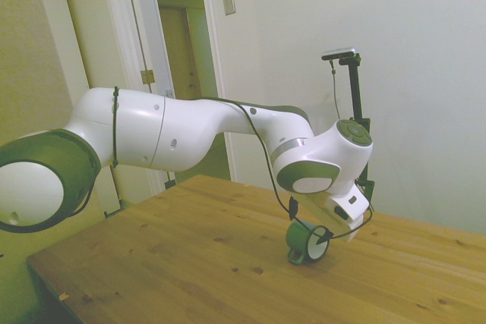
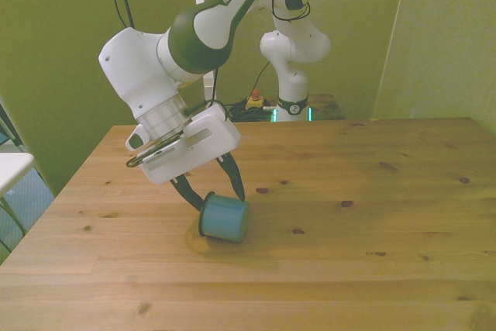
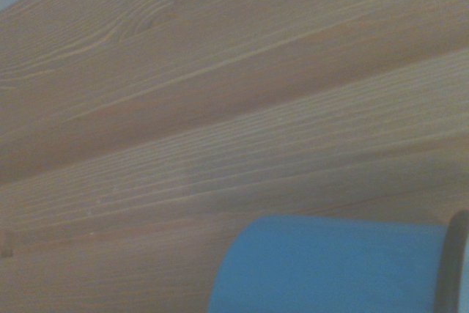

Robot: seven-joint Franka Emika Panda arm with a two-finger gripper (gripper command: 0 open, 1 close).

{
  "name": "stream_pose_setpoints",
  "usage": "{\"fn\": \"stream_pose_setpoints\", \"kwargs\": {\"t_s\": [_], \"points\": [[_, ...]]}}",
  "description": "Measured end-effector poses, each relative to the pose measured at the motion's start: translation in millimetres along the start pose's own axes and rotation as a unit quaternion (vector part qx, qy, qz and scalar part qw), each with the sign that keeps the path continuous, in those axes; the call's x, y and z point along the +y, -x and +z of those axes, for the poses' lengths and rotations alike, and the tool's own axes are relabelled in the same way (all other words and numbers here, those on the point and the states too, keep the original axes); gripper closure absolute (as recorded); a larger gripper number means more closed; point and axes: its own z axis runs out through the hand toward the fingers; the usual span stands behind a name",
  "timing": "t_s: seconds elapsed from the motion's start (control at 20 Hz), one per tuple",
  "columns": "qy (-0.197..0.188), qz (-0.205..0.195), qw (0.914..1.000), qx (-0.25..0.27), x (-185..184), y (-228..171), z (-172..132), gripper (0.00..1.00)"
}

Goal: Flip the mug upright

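Yellow-green cast, soft even light, faint shadows; wrist view blurred, bluish, dim

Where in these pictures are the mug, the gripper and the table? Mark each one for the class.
mug (image 2: 225, 219): front view, on its teal side wall.
gripper (image 2: 211, 193): front view, midway between the dark fingertips.
table (image 2: 372, 191): front view, on bare wood.

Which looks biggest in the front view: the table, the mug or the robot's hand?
1. The table, by far.
2. The hand and the mug look about alike, so I will not rank them. The mug lies on its side between the fingers.
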Motion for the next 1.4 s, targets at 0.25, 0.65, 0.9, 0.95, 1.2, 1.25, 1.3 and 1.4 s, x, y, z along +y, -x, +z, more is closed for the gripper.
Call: {"fn": "stream_pose_setpoints", "kwargs": {"t_s": [0.25, 0.65, 0.9, 0.95, 1.2, 1.25, 1.3, 1.4], "points": [[-0.026, -0.019, 0.9987, -0.041, 0.6, -7.9, 7.5, 0.0], [-0.06, -0.044, 0.9952, -0.063, 5.4, -12.7, -9.9, 0.0], [-0.063, -0.054, 0.9944, -0.066, 3.8, -11.6, -7.5, 0.0], [-0.067, -0.053, 0.994, -0.068, 4.0, -11.5, -6.4, 0.0], [-0.096, -0.053, 0.9906, -0.082, 9.8, -14.0, 5.2, 0.0], [-0.099, -0.052, 0.99, -0.085, 11.1, -13.7, 7.7, 0.0], [-0.104, -0.051, 0.9891, -0.09, 12.2, -12.7, 10.6, 0.0], [-0.116, -0.051, 0.9866, -0.102, 13.1, -9.9, 17.2, 0.0]]}}
